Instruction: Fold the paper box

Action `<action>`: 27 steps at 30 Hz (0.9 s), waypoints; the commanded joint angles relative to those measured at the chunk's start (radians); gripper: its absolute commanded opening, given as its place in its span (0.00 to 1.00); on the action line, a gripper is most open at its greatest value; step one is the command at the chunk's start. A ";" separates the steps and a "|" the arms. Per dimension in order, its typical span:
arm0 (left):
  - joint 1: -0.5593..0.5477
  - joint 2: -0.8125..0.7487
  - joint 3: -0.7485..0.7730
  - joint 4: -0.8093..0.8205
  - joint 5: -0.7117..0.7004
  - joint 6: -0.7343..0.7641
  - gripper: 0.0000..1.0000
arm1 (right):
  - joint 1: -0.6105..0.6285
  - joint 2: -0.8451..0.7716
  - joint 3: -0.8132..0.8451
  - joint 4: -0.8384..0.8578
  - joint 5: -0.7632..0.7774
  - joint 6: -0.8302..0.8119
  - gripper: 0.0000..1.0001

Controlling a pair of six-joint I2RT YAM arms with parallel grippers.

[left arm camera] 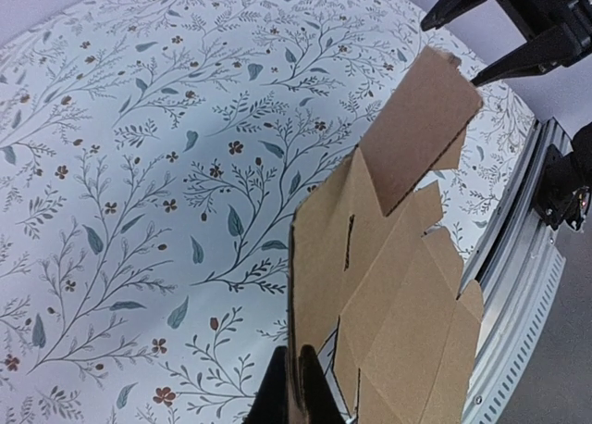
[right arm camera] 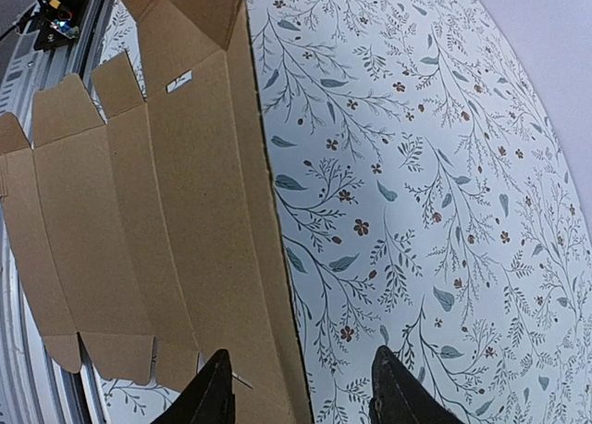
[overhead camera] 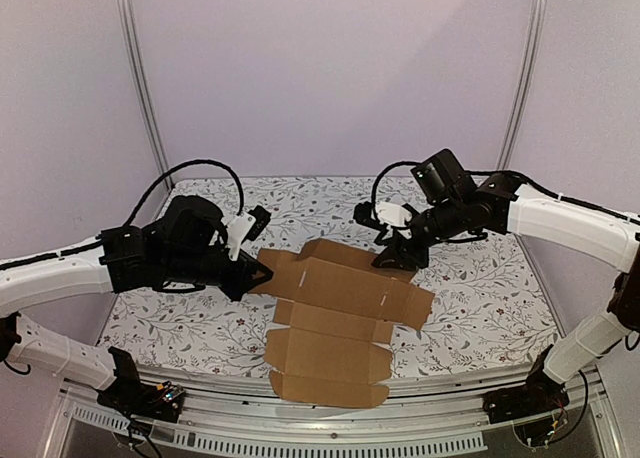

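Note:
The paper box (overhead camera: 335, 313) is a flat brown die-cut cardboard sheet with flaps and tabs, lying mid-table and reaching the near edge. My left gripper (overhead camera: 262, 273) is shut on the sheet's left end flap; in the left wrist view the fingertips (left arm camera: 294, 387) pinch the cardboard edge (left arm camera: 370, 257) and lift it well up. My right gripper (overhead camera: 398, 261) is open over the sheet's far edge, near the right end. In the right wrist view its fingers (right arm camera: 213, 396) straddle the long edge of the sheet (right arm camera: 185, 211), one over cardboard, one over the table.
The table (overhead camera: 480, 288) has a white cloth with a floral print. A metal rail (overhead camera: 300, 418) runs along the near edge. Grey walls and two upright poles (overhead camera: 145, 78) close the back.

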 commanded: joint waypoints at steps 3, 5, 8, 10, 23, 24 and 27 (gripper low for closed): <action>-0.021 -0.015 -0.007 -0.004 -0.009 0.014 0.00 | -0.003 0.032 -0.004 0.018 -0.031 0.014 0.47; -0.021 -0.014 -0.005 -0.004 -0.009 0.015 0.00 | -0.003 0.037 -0.004 0.020 -0.036 0.015 0.45; -0.022 -0.015 -0.004 -0.005 -0.009 0.015 0.00 | -0.002 0.043 -0.004 0.021 -0.043 0.018 0.45; -0.023 -0.016 -0.004 -0.005 -0.009 0.016 0.00 | -0.003 0.048 -0.004 0.022 -0.045 0.018 0.43; -0.025 -0.015 0.002 -0.009 -0.008 0.015 0.00 | -0.003 0.058 -0.012 0.026 -0.054 0.016 0.29; -0.026 -0.015 0.003 -0.009 -0.009 0.015 0.00 | -0.003 0.057 -0.013 0.026 -0.054 0.016 0.27; -0.026 -0.015 0.003 -0.009 -0.009 0.015 0.00 | -0.003 0.055 -0.014 0.026 -0.059 0.016 0.25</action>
